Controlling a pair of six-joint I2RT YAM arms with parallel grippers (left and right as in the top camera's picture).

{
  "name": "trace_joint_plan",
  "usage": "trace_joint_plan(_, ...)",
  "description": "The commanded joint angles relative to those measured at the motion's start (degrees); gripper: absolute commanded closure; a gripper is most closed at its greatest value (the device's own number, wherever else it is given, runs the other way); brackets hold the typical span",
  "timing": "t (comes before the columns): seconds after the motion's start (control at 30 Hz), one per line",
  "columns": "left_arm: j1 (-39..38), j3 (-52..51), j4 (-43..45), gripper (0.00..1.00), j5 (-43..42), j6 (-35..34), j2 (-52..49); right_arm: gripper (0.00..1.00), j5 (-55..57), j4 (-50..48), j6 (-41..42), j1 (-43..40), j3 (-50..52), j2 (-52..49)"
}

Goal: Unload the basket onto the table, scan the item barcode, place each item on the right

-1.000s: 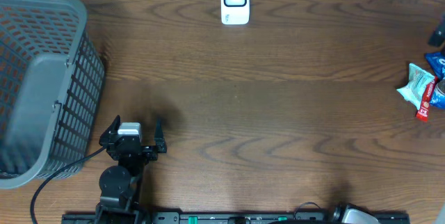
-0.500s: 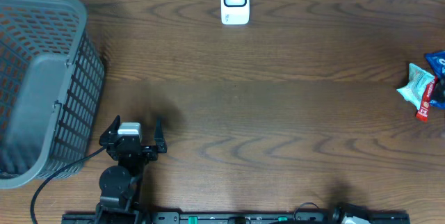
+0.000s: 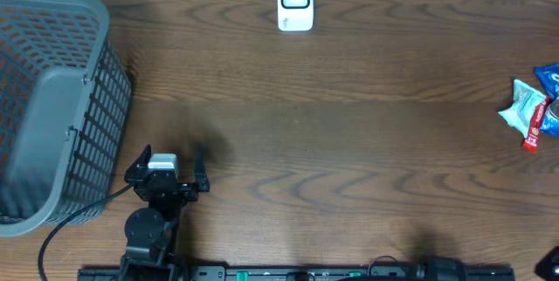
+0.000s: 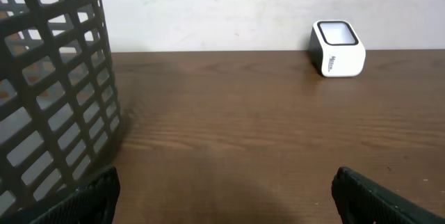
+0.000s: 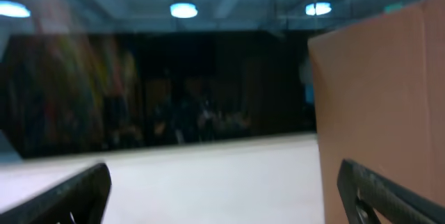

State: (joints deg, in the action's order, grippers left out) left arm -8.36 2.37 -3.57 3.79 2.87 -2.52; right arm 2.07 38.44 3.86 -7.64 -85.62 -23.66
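- Overhead view: the left hand sits low over the near left of the counter, fingers apart and holding nothing.
- A grey mesh basket stands just left of it. The white scanner stands at the far edge, centre.
- The packets lie in a small heap at the counter's right edge, well apart from the scanner and from the left hand. One is pale green, one blue, and there is a red strip. No barcode can be made out.
- Only the overhead view shows the packets.
- Left wrist view: the left hand shows both fingertips at the lower corners, wide apart, with bare counter between them.
- This view adds the side of the basket close on the left and the scanner far ahead to the right, window tilted upward, against a pale wall.
- Right wrist view: the right hand has its fingers spread and nothing between them.
- It faces away from the counter, toward a blurred room with ceiling lights and a brown box.
- In the overhead view only a dark shape shows at the lower right corner, too little to identify.
- Against the earlier overhead frame: a dark form at the right edge above the packets is gone, and the pale part at the near right edge has given way to a dark one.
- The left hand, basket, scanner and packets lie as before.
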Motion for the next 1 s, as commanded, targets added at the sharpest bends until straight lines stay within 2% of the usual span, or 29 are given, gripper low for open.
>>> trace_joint_plan(0.0,0.0,-1.8,-0.6,0.02,0.9,0.3,0.0,0.01,-2.9,-5.3,0.4,2.3,10.8,3.9)
trace_joint_plan(0.27,0.0,-1.8,-0.6,0.02,0.9,0.3,0.0,0.01,-3.7,-25.9,4.0,6.8,39.5,15.1)
trace_joint_plan(0.47,0.0,-1.8,-0.6,0.02,0.9,0.3,0.0,0.01,-3.7,-40.4,6.0,7.4,57.1,18.2)
trace_joint_plan(0.77,0.0,-1.8,-0.6,0.02,0.9,0.3,0.0,0.01,2.6,-42.7,5.9,9.6,75.5,23.6)
trace_joint_plan(0.97,0.0,-1.8,-0.6,0.02,0.9,0.3,0.0,0.01,4.7,-46.7,5.2,10.3,84.2,23.4)
